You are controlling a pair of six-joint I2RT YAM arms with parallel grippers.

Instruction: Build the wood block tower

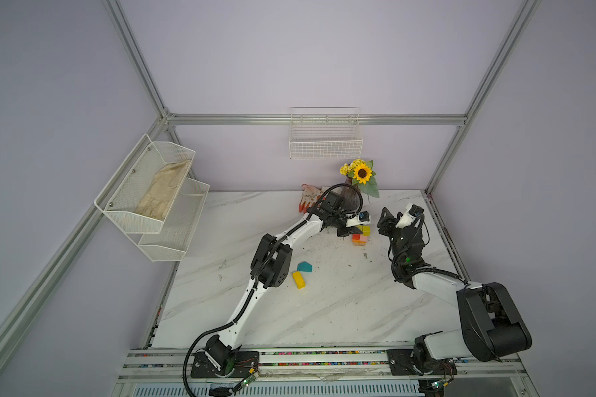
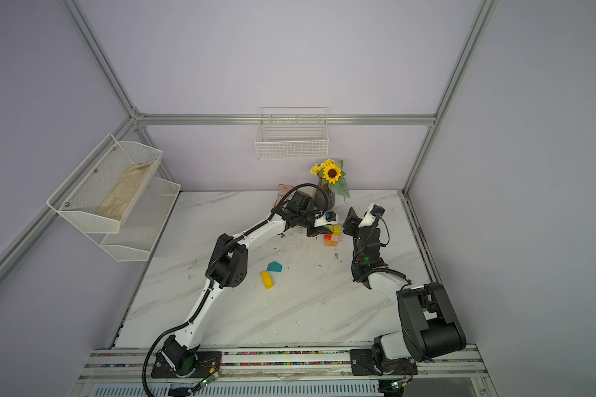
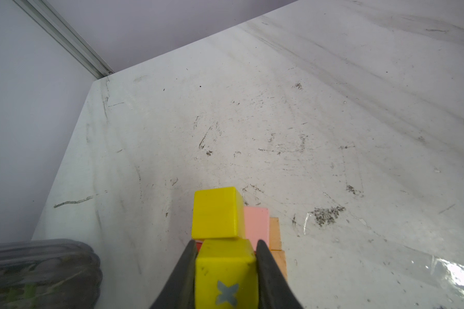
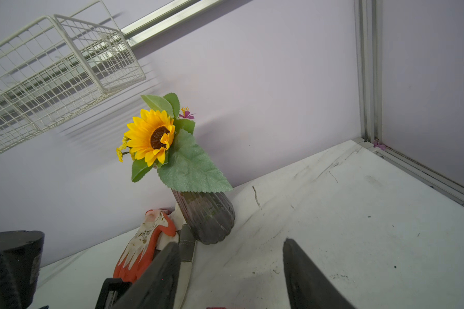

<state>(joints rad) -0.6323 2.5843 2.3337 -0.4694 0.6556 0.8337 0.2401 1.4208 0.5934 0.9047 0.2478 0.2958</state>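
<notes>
Jaws around yellow X-marked block point(image 3: 225, 270)

robot lab cell, alu frame point(image 1: 317, 119), plain walls point(image 1: 289, 51), marble table point(image 1: 341, 309)

Vase point(image 4: 206, 219): one. Gloves: two. The pale glove lies just beside vase, the orange-white glove left of it. Wire basket point(image 1: 325, 144): one, above vase. Mesh rack point(image 1: 131, 184): one, two tiers. Yellow pieces: three, namely X-marked block point(image 3: 225, 267), cube point(image 3: 216, 214), bar point(image 1: 298, 279). Teal pentagon point(image 1: 304, 266): one. Pink block point(image 3: 256, 223): one.
</notes>
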